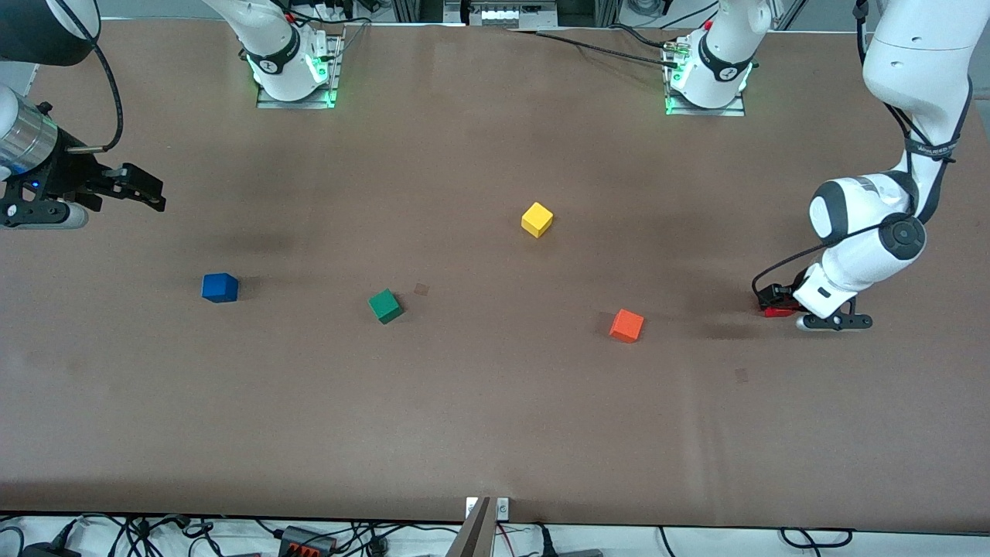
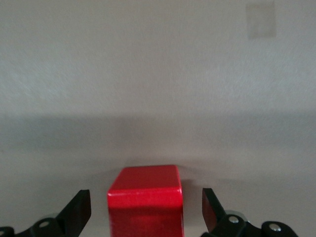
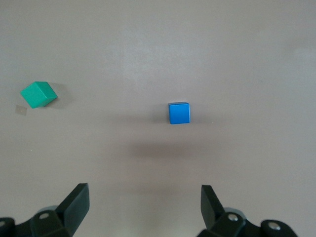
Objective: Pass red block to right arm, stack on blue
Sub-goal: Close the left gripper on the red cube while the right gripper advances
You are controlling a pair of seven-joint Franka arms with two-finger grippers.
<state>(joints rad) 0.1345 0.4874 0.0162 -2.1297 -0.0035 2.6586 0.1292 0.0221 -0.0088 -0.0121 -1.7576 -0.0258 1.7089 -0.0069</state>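
The red block (image 1: 781,312) lies on the table at the left arm's end. My left gripper (image 1: 772,298) is down at it. In the left wrist view the red block (image 2: 145,197) sits between the open fingers of the left gripper (image 2: 144,198), with a gap on each side. The blue cube (image 1: 220,287) lies on the table toward the right arm's end; it also shows in the right wrist view (image 3: 178,113). My right gripper (image 1: 148,192) is open and empty, up over the table edge at the right arm's end, its fingers spread in the right wrist view (image 3: 144,192).
A green cube (image 1: 384,305) lies beside the blue one toward the middle and shows in the right wrist view (image 3: 38,94). An orange cube (image 1: 626,325) lies between the green cube and the red block. A yellow cube (image 1: 537,219) lies farther from the front camera.
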